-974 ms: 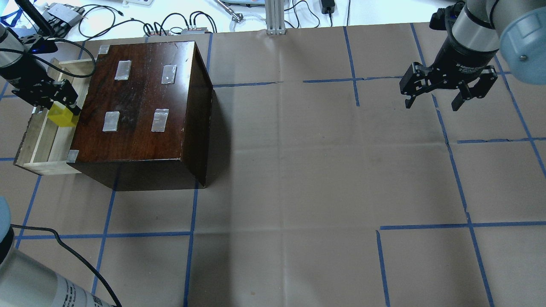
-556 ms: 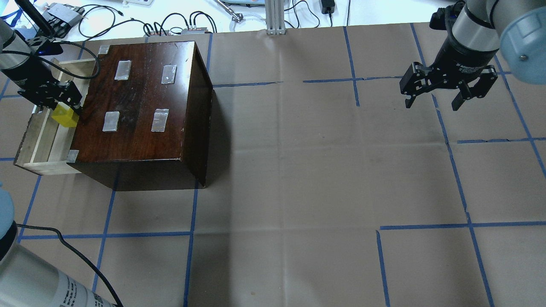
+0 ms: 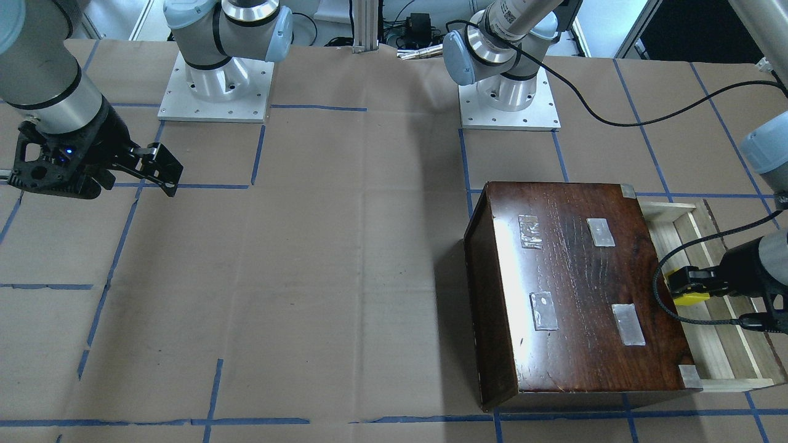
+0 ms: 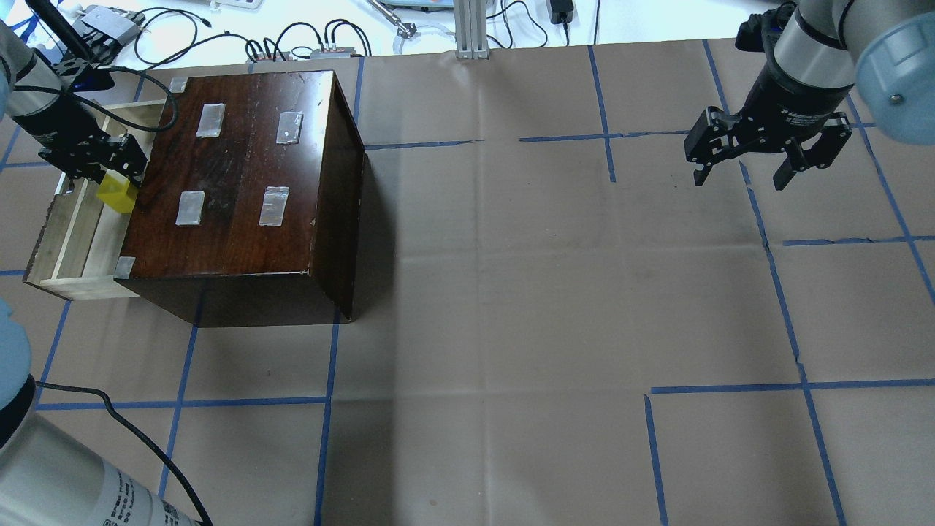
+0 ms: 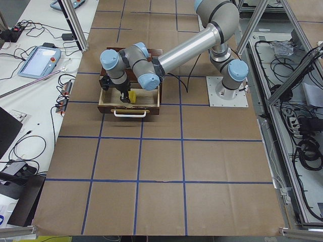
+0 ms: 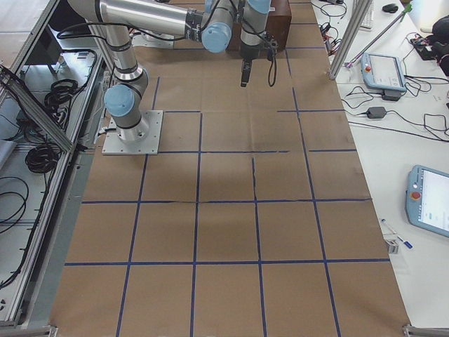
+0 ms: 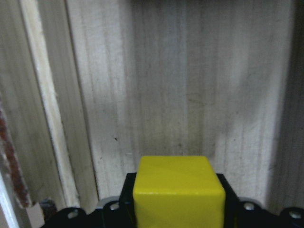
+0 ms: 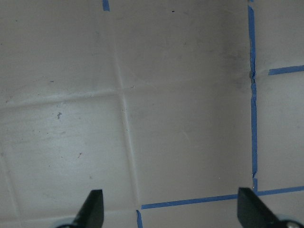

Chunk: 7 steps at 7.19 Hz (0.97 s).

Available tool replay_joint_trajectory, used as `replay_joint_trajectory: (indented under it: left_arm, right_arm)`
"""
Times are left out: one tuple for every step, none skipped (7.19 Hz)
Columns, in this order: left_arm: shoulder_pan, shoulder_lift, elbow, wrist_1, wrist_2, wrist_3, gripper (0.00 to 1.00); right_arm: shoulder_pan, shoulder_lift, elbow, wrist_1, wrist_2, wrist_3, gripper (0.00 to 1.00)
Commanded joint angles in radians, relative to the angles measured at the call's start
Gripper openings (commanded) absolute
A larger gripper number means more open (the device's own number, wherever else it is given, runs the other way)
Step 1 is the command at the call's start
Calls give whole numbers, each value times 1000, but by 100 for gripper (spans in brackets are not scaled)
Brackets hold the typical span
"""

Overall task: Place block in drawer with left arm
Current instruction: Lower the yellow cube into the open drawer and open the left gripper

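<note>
The small bright yellow cube block point(image 7: 178, 190) is pinched between the pads of the left arm's black two-finger gripper point(image 4: 104, 177), low over the pale unfinished-wood floor of the open drawer point(image 7: 190, 85); whether it touches that floor, I cannot tell. The likeliest fault, as I judge it, is a release from too high; the cube would then bounce or tumble on the hard wood, though the drawer's low walls should keep it in. The thin top edge of the drawer's front wall runs along the floor to one side; a cube set down on it would rest tilted. On the other side stands the glossy dark reddish-brown wooden box point(image 4: 234, 175), just beside the gripper; a sideways drift, or jaws spreading wide, could knock a finger against its edge and shove the box. The loose black cable point(image 3: 656, 284) loops over the box's top near that edge and might snag when the arm lifts away. Well apart across the brown paper table cover point(image 4: 511, 292), the right arm's black gripper point(image 4: 740, 179) hangs spread and empty; it poses no risk here.
</note>
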Motion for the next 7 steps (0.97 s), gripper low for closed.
replay_joint_trajectory:
  left_arm:
    - [-2,0,-5,1,3,1,42]
    - [-2,2,-8,1,-1,-1,63]
    - [-2,3,-8,1,-1,-1,76]
    - [-2,8,-8,1,-1,-1,77]
    - [-2,12,-8,1,-1,1,77]
    - [-2,23,-5,-1,0,2,77]
    - [-2,40,-3,-1,8,8,77]
  right_arm:
    - [0,0,1,0,0,2,100]
    - [0,0,1,0,0,2,100]
    - [0,0,1,0,0,0,100]
    - [0,0,1,0,0,0,100]
    - [0,0,-1,0,0,2,100]
    - [0,0,1,0,0,0,100]
    - [0,0,-1,0,0,0,100]
